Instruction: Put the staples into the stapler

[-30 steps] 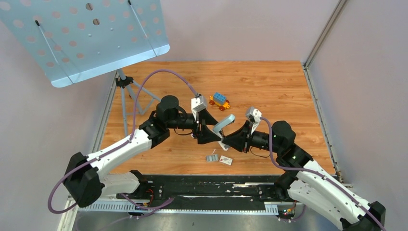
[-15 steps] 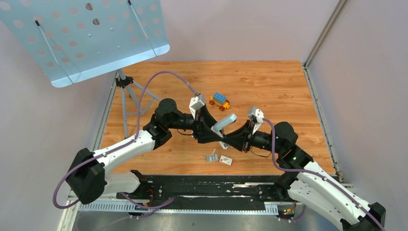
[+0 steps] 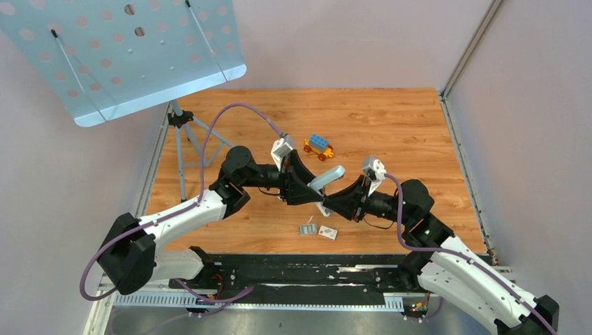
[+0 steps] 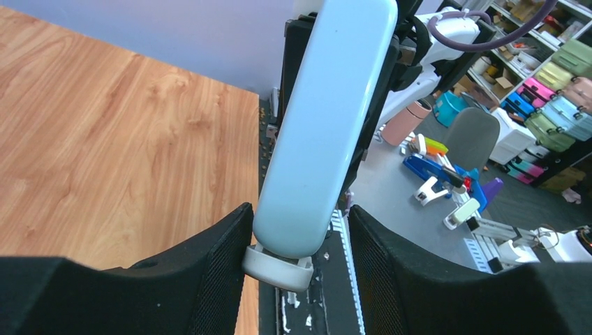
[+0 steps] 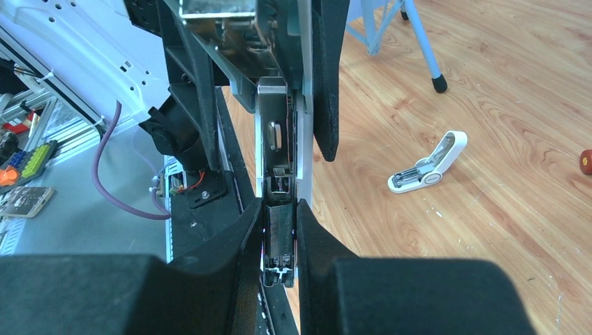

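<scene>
The stapler (image 3: 327, 178) is held in the air between both arms, its light-blue cover (image 4: 328, 125) tilted up. My right gripper (image 3: 329, 204) is shut on its dark metal magazine (image 5: 278, 160), seen clamped between the pads in the right wrist view (image 5: 280, 209). My left gripper (image 3: 307, 188) straddles the blue cover (image 4: 299, 213): the left pad touches it and a gap shows at the right pad. The staples (image 3: 307, 228) lie as a small grey ribbed patch on the wood near the front edge, below the grippers.
A small white printed box (image 3: 327, 233) lies beside the staples. A toy of coloured blocks (image 3: 317, 146) stands further back. A perforated stand on a tripod (image 3: 185, 136) is at the back left. A small white hinged object (image 5: 427, 169) lies on the wood.
The left gripper's jaws have narrowed around the blue cover, and the left arm has shifted slightly left. The right gripper keeps the same grip on the stapler.
</scene>
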`<state>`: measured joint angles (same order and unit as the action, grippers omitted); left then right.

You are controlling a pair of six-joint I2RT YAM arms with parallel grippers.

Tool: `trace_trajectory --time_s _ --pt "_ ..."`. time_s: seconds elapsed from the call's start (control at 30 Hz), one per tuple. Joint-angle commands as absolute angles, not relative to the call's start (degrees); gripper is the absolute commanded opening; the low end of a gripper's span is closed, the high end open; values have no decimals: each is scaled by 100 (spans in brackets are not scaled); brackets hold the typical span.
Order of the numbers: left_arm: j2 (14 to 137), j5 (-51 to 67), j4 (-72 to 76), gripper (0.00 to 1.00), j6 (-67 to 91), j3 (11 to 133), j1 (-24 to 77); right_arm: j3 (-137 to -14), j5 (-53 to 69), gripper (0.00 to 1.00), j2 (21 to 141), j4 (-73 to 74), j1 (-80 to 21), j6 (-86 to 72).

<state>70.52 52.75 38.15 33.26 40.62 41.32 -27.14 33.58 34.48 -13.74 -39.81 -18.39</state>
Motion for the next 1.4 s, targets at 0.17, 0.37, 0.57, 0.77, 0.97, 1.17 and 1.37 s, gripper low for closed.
trace_trajectory --time_s 0.17,0.37,0.57,0.77,0.97,1.17,1.37 --pt "7183 5342 4247 70 3494 3867 4098 -2681 3110 7 3295 -1589 -3911 -1836" --pt "7182 5361 4468 65 3568 3792 4079 -2689 3067 7 3312 -1603 -3916 -1861" --pt "7256 5325 4965 57 3815 3628 4014 -2639 3059 7 3340 -1728 -3925 -1934" --pt "7359 5322 5452 35 4156 3529 3922 -2596 3053 7 3355 -1723 -3915 -1946" --pt "7506 5266 5457 17 4117 3518 3894 -2496 2936 12 3434 -1617 -3914 -1932" --pt "7623 5049 4984 8 3708 3463 3876 -2396 2450 30 3390 -1120 -3911 -1933" --pt "7740 4914 4425 7 3186 3439 3877 -2251 1887 44 3070 -809 -3912 -2047"
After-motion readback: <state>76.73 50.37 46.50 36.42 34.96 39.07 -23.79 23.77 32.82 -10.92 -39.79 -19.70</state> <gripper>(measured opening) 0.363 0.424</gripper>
